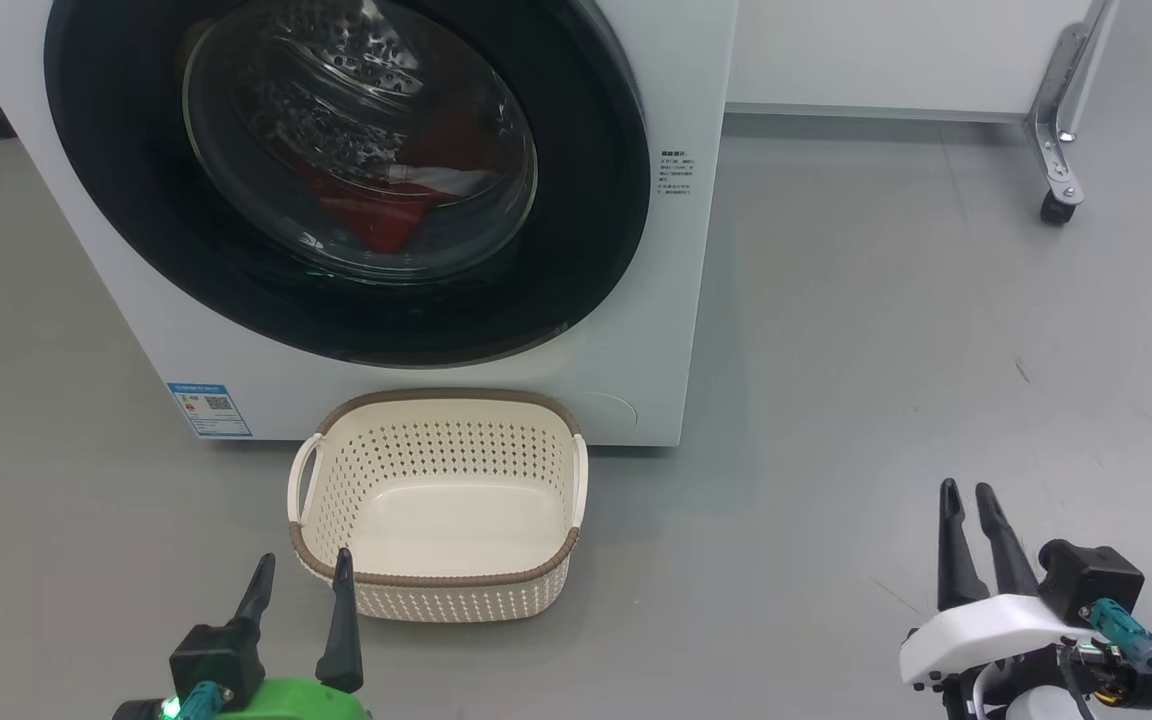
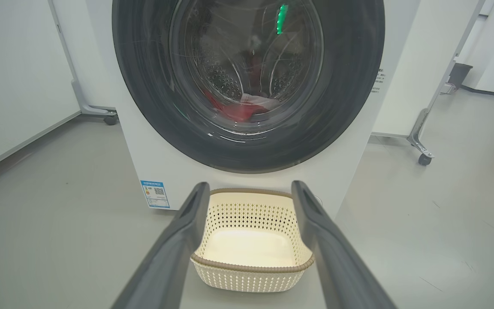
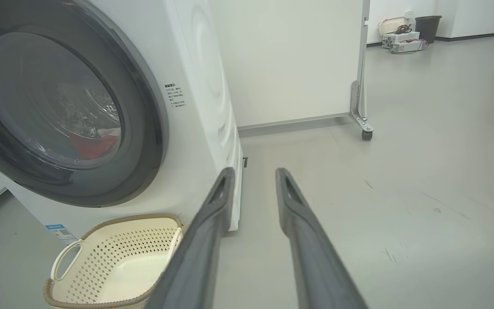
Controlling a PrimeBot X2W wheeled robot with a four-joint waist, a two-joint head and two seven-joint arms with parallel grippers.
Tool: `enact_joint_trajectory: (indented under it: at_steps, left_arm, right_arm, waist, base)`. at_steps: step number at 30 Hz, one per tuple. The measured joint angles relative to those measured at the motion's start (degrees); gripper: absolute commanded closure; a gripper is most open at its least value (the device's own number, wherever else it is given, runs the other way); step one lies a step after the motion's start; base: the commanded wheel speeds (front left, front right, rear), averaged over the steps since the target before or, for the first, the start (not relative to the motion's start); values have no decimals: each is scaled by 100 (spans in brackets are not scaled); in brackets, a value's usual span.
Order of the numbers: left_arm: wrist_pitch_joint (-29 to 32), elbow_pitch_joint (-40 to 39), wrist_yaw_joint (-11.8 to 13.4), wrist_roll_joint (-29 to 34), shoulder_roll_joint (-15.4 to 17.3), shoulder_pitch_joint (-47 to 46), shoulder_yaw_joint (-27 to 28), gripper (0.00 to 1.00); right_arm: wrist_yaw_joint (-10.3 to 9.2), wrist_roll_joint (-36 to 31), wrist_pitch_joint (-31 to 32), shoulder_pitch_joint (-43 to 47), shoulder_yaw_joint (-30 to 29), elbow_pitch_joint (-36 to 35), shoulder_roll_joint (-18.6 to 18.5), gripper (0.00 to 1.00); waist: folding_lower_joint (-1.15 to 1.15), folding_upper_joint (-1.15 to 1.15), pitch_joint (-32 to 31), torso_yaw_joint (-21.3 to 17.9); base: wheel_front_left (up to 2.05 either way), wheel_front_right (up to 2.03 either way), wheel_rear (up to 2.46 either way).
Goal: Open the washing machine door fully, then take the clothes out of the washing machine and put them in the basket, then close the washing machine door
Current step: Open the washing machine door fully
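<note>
1. Floor [image 1: 886, 350]: grey and bare. A caster [image 1: 1056, 208] of a white partition stands at the far right.
2. Washer [image 1: 656, 330]: a white box on the floor, facing the robot.
3. Door [image 1: 586, 230]: closed flat against the washer's front, with a black rim around bulging clear glass.
4. Basket [image 1: 456, 600]: cream with a brown rim, empty, on the floor just before the washer and below the door.
5. Clothes [image 1: 376, 215]: red fabric with a white piece, lying low in the drum and seen through the glass.
6. Left gripper [image 1: 304, 558]: at the basket's near left corner, pointing at the washer. Its fingers are spread wide and hold nothing. In the left wrist view the basket shows between them. Whether a finger touches the rim cannot be told.
7. Right gripper [image 1: 966, 487]: over bare floor, well to the right of the basket. Its fingers stand a narrow gap apart and hold nothing.
8. Sticker [image 1: 209, 408]: small and blue, low on the washer's left front.
</note>
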Motion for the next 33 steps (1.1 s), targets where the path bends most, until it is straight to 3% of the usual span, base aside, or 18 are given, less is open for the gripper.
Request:
enact_joint_trajectory:
  at_steps: [10,16,25,33]
  left_arm:
    - [0,0,0,0,0,0,-11,0]
    - [0,0,-1,9,1,0,-82,0]
    - [0,-3,-4,10,3,-4,-199,0]
    - [0,-93,-4,12,4,-142,-330,0]
  right_arm:
    - [33,-35,0,-4,19,33,-1,100]
    - [113,453,0,-23,-159,57,0,100]
    - [255,2519,146,-370,-754,24,0,100]
    - [253,3739,604,-1005,-1276,-62,-2,100]
  waist:
    - [0,0,-18,21]
    - [0,0,3,65]
    - [0,0,134,221]
    - [0,0,391,355]
  base:
    - [0,0,0]
    - [0,0,0]
    - [0,0,0]
    - [0,0,0]
